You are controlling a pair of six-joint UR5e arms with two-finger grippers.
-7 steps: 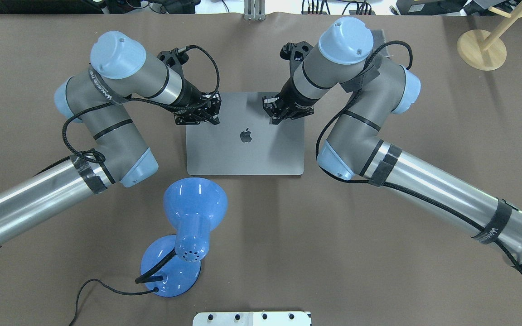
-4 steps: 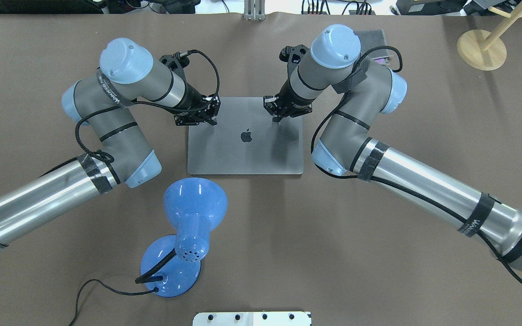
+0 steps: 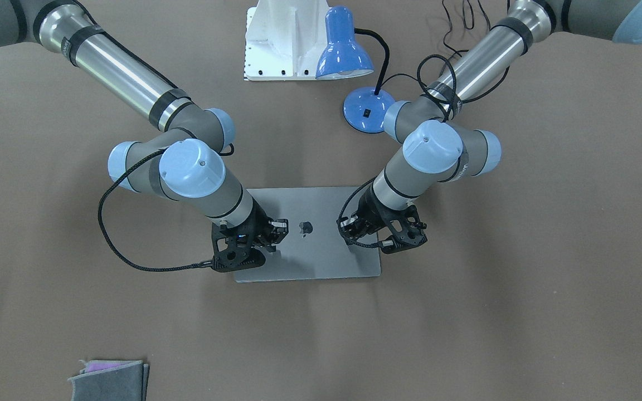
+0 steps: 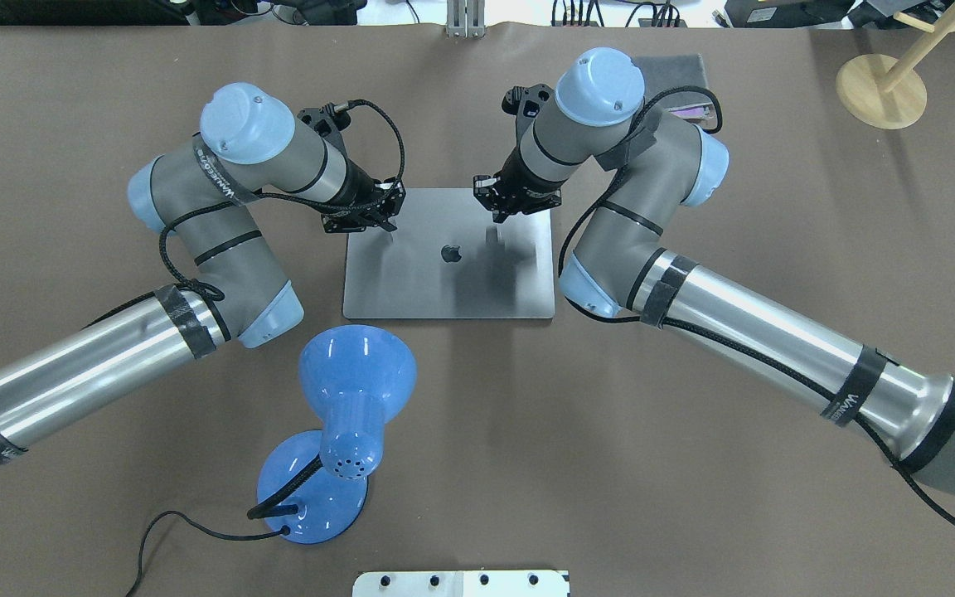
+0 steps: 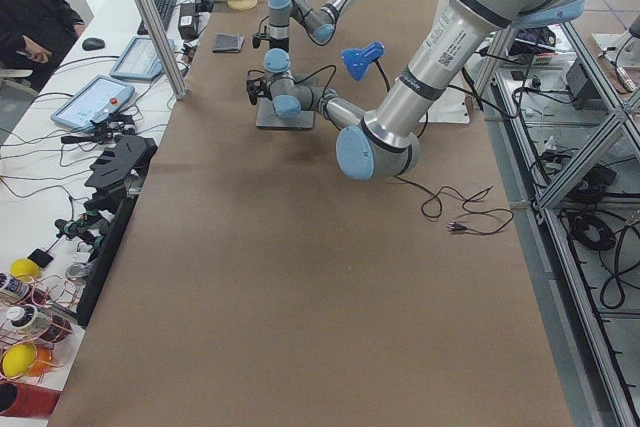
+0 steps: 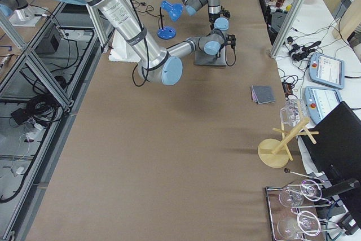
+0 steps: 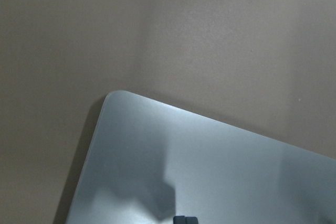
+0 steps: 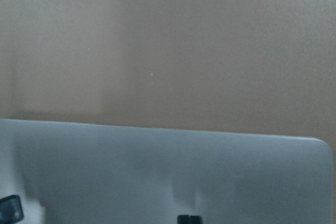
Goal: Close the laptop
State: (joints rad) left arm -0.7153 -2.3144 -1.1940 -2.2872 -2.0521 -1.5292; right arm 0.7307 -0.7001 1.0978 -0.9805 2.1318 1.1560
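Right claw (image 4: 496, 217) has lowered over smooth, flat grey laptop (image 4: 411, 282).

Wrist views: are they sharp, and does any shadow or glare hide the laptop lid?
Left wrist view: soft, a grey shadow low on the laptop lid, no glare. Right wrist view: blurred, hazy lid, pale patch lower left. Overhead view: sharp; dark shadows across the lid's right half.

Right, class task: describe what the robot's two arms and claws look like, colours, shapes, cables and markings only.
The left arm and right arm match: silver metal tubes, grey joint housings, rounded pale-blue caps. Black bands with white lettering wrap the tubes. A braided black cable runs along each arm to the black left claw and right claw.
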